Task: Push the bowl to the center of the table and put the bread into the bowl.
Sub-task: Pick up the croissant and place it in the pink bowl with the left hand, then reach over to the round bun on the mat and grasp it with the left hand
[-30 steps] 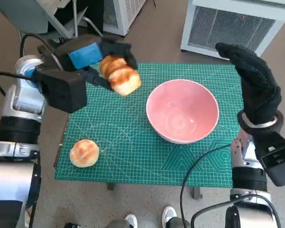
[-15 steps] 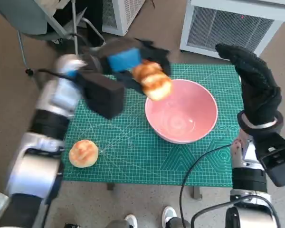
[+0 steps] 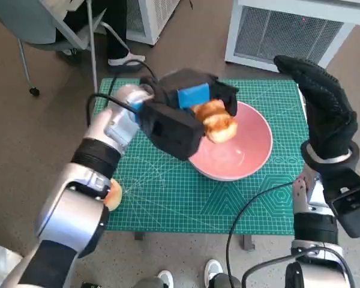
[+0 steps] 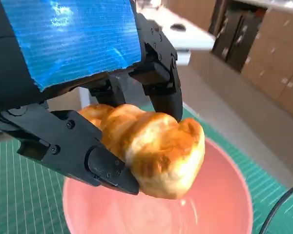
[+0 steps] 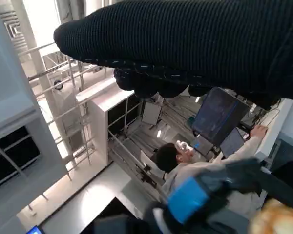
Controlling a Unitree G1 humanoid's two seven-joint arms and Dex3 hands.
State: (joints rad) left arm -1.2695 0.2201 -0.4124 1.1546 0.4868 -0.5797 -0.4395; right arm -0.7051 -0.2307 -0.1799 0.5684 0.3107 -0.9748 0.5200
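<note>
- My left hand [image 3: 195,102] pinches the bread [image 3: 216,120] over the pink bowl's [image 3: 252,153] 10 o'clock rim.
- I'd nudge it toward mid-bowl, lower, then let go.
- Right hand [image 3: 324,111] spread, idle at the worktop's [image 3: 168,198] 3 o'clock.

Bowl [image 3: 240,150]: pink, round, upright, standing on the green gridded mat over the counter [image 3: 168,198], toward the mat's right half; nothing lies inside it. Bread [image 3: 216,120]: golden-brown, lumpy, elongated roll with darker toasted patches, gripped by the left robot hand [image 3: 195,99] and held in the air above the bowl's left inner side, clear of the bowl's floor. Second bread [image 3: 114,193]: round bun at the mat's near left edge, mostly hidden behind the left forearm.
</note>
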